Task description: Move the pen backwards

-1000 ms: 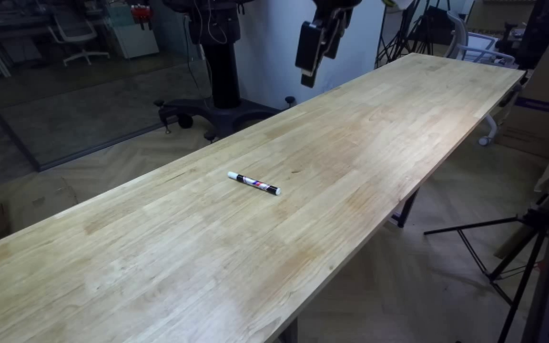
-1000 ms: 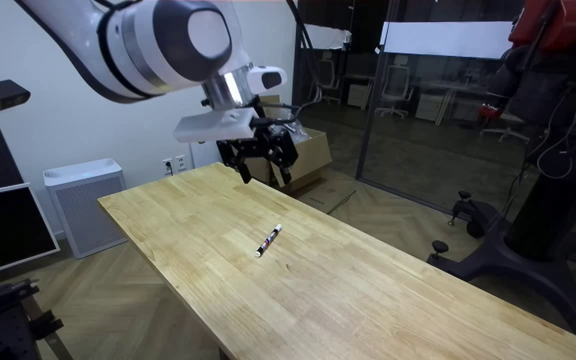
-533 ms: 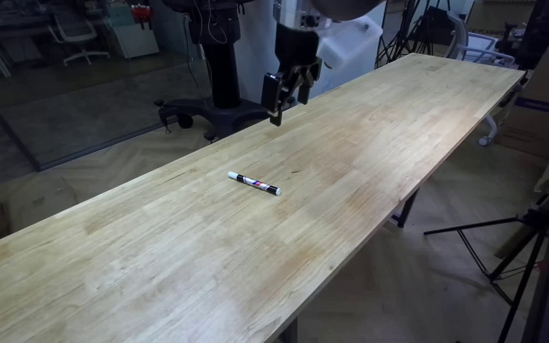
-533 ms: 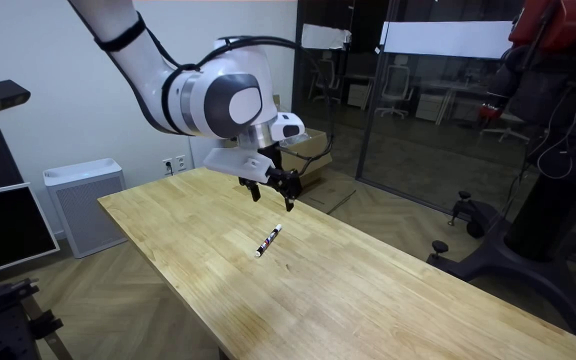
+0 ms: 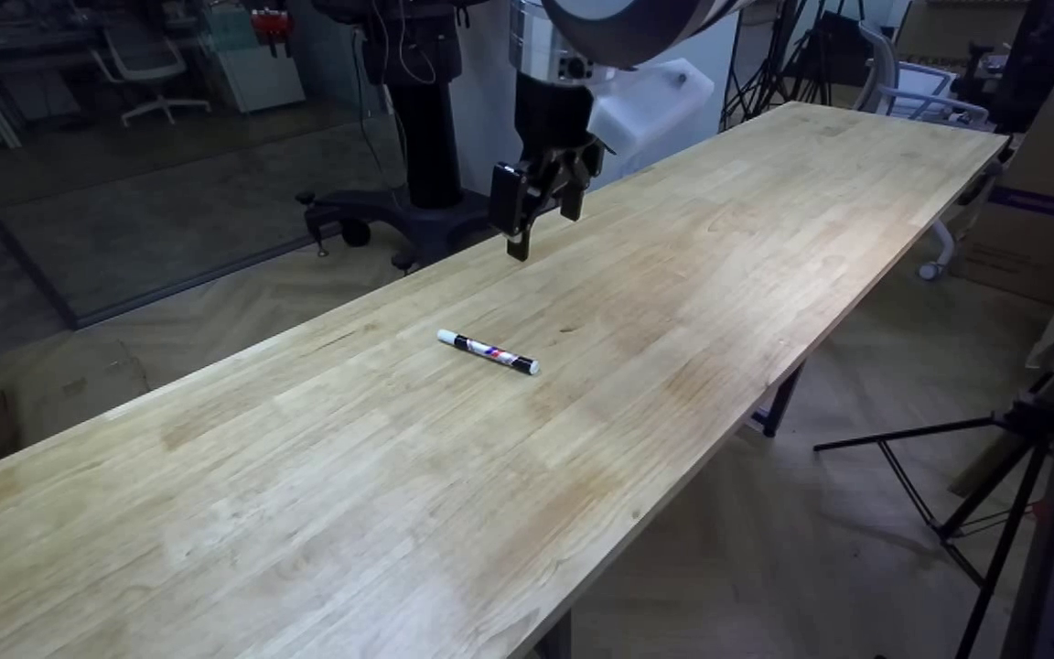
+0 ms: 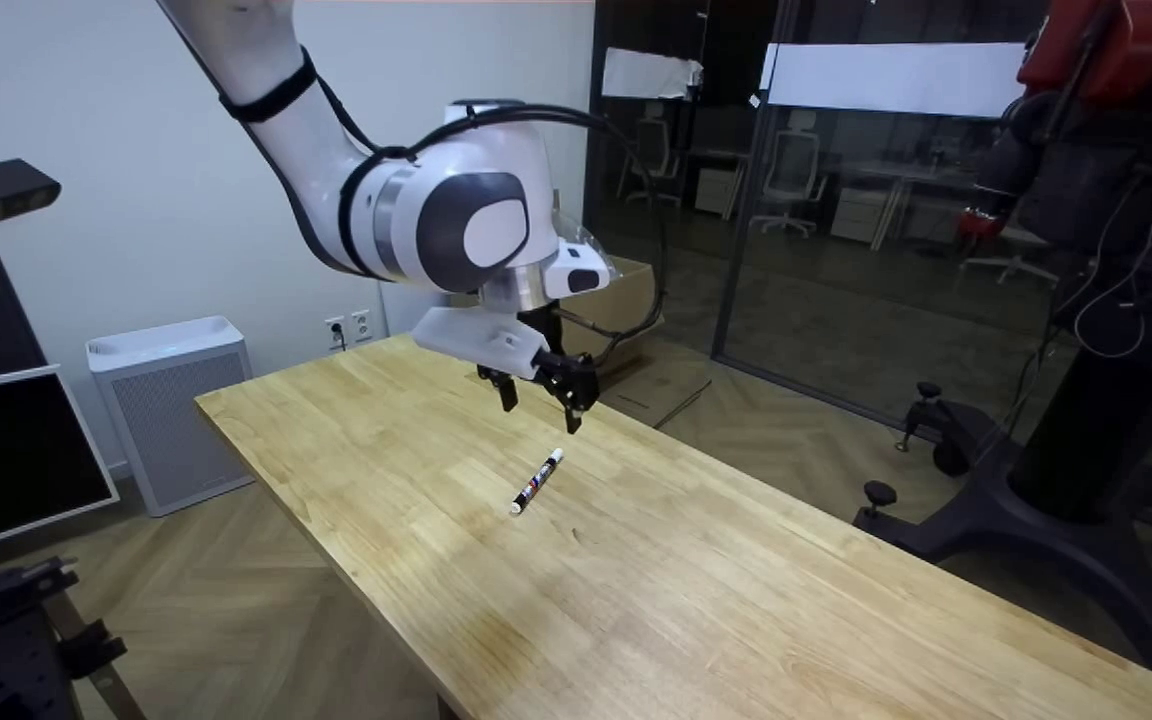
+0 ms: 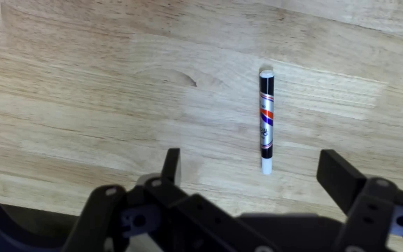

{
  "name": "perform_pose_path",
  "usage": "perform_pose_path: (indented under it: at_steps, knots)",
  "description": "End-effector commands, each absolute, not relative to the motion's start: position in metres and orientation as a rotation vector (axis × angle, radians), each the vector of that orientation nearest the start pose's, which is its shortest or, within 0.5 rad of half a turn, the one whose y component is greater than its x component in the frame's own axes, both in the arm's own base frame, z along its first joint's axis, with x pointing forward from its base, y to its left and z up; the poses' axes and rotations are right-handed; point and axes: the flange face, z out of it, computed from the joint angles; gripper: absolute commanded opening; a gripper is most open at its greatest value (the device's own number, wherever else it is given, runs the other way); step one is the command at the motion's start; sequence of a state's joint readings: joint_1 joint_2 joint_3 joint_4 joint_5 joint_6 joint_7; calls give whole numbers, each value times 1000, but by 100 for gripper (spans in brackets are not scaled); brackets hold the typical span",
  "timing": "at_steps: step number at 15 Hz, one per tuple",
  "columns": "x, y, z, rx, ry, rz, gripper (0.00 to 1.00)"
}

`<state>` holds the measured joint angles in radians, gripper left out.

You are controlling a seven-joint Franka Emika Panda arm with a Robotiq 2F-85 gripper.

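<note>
Sinking, the wide-parted black gripper [image 7: 249, 162] is pointing down above the slim black-and-white pen [image 7: 266, 119] inside the light-wood tabletop's [image 5: 326, 476] long edge.

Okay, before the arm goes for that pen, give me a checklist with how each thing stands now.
1. Fingers open: ok, a wide gap shows in the wrist view.
2. Pen lying flat on the table: ok in both exterior views.
3. Pen crosswise to the fingers' closing line: ok in the wrist view.
4. Fingers centred along the pen: not ok, it seems; in the wrist view only its white end lies between them.
5. Which way is backwards: cannot tell from the pictures.
</note>
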<state>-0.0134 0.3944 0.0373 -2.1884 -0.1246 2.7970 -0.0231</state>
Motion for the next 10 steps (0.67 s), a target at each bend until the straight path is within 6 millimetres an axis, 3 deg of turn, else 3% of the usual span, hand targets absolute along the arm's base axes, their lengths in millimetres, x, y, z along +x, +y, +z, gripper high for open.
perform_pose_path:
  at_steps: [1,6,10]
  knots:
    - [594,23,204,-3124,-295,-219,100]
    - [623,24,153,-3049,-402,4,100]
    - [655,26,122,-3090,-489,56,100]
